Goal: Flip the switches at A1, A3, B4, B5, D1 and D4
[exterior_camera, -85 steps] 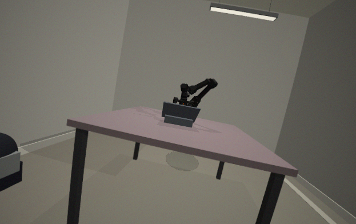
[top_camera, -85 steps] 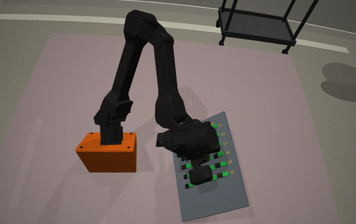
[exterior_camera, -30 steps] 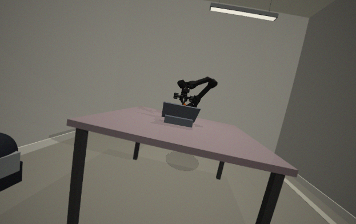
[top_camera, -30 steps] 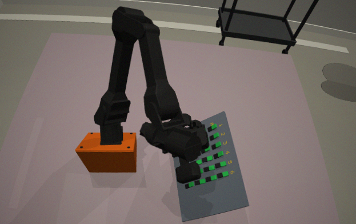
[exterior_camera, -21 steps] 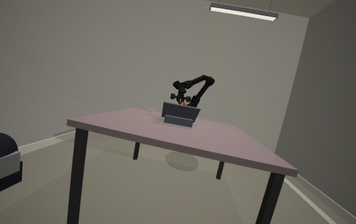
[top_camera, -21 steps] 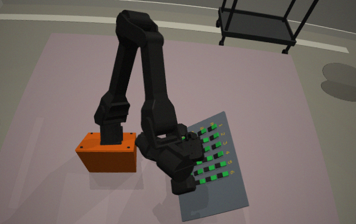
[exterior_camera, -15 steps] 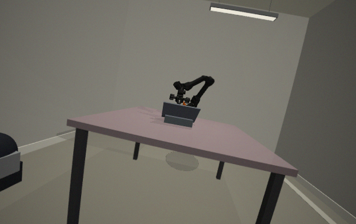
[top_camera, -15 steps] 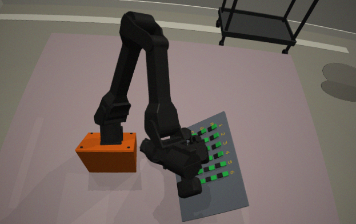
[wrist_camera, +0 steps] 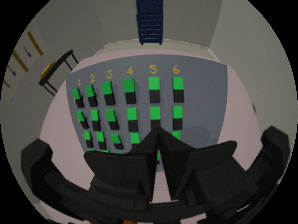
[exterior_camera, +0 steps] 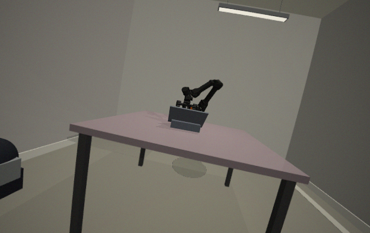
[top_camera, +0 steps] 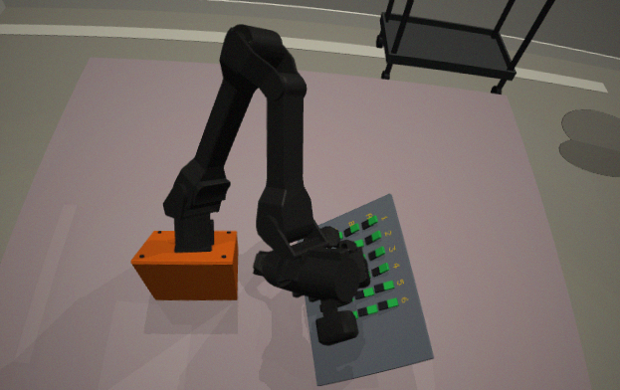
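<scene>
The tilted blue-grey panel (top_camera: 386,338) (exterior_camera: 187,116) (wrist_camera: 207,75) carries rows of rocker switches, each half green and half black. In the wrist view, row A shows whole, with A1 (wrist_camera: 77,97), A3 (wrist_camera: 108,93) and A5 (wrist_camera: 154,89); the green halves are on the far side. B4 (wrist_camera: 132,118) and B5 (wrist_camera: 155,115) also show green on the far side. My gripper (wrist_camera: 157,131) is shut and empty, its tips over the panel in column 5, just on the near side of B5. I cannot tell whether they touch. The fingers hide C5 and much of row D, including D4.
The arm's orange base block (top_camera: 192,281) stands beside the panel on the pink table (top_camera: 137,124) (exterior_camera: 156,134). A black cart (top_camera: 451,50) stands beyond the table. The arm's wrist hides much of the panel in the top view.
</scene>
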`<state>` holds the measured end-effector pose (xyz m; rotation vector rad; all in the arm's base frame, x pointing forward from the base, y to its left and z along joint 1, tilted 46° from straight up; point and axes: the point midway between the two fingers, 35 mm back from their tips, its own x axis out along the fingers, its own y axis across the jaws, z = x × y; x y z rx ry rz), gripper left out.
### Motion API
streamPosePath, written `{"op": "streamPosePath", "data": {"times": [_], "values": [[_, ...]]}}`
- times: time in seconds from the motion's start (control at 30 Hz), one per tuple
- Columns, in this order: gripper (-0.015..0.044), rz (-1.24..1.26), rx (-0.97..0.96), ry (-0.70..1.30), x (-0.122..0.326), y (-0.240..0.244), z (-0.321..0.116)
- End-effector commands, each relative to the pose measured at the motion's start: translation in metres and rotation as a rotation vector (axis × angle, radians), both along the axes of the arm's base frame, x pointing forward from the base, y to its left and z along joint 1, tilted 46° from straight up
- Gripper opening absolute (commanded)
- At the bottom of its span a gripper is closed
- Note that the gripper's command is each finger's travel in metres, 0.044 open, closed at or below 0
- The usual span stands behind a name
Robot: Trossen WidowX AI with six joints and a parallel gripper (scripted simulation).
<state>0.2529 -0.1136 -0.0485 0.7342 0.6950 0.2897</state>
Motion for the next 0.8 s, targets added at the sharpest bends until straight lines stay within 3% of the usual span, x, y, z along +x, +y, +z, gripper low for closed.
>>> {"op": "streamPosePath", "data": {"times": [0.0,0.77], "values": [[0.0,-0.002,0.012,0.005,0.0013,0.0043,-0.0025],[0.0,-0.002,0.012,0.005,0.0091,0.0096,-0.0078]]}}
